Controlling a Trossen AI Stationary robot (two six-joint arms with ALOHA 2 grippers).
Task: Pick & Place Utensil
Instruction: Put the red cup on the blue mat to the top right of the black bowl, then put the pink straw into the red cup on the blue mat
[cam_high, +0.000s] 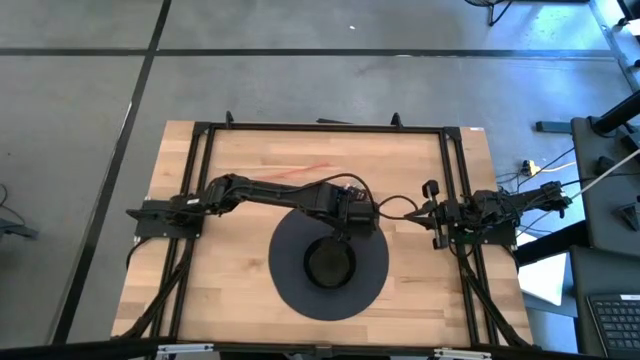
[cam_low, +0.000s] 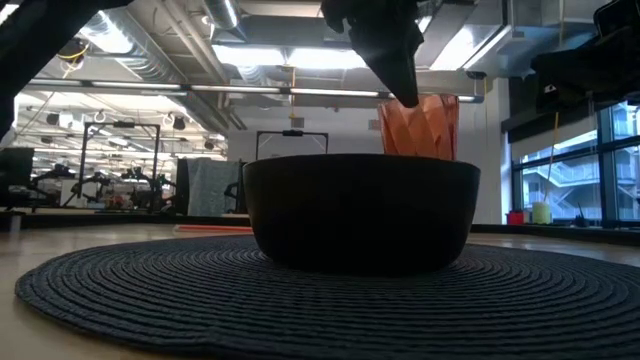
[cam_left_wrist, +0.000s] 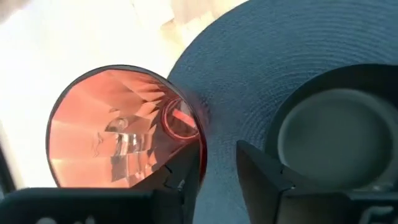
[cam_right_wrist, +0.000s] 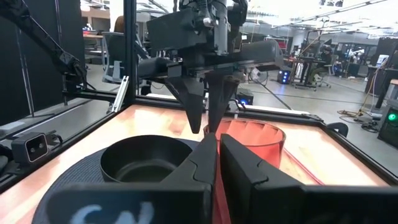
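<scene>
The utensil is not clear; it may be the thin red strip (cam_high: 318, 166) on the table (cam_high: 230, 300), lying 9 to 3, at 11 o'clock from the left gripper (cam_left_wrist: 214, 155). That nearer gripper is open and empty, over the orange cup's (cam_left_wrist: 118, 134) rim. The black bowl (cam_high: 328, 262) is at 6 on the round mat (cam_high: 290, 280). The right gripper (cam_high: 432, 213) waits at 3, nearly closed and empty.

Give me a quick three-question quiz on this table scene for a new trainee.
1. True or false: the black bowl sits on the round mat.
2. Which arm's claw hangs over the orange cup? A) left B) right C) neither
3. Fill in: the cup stands ____ the bowl, not in it.
Key: 1 true; 2 A; 3 beside.
</scene>
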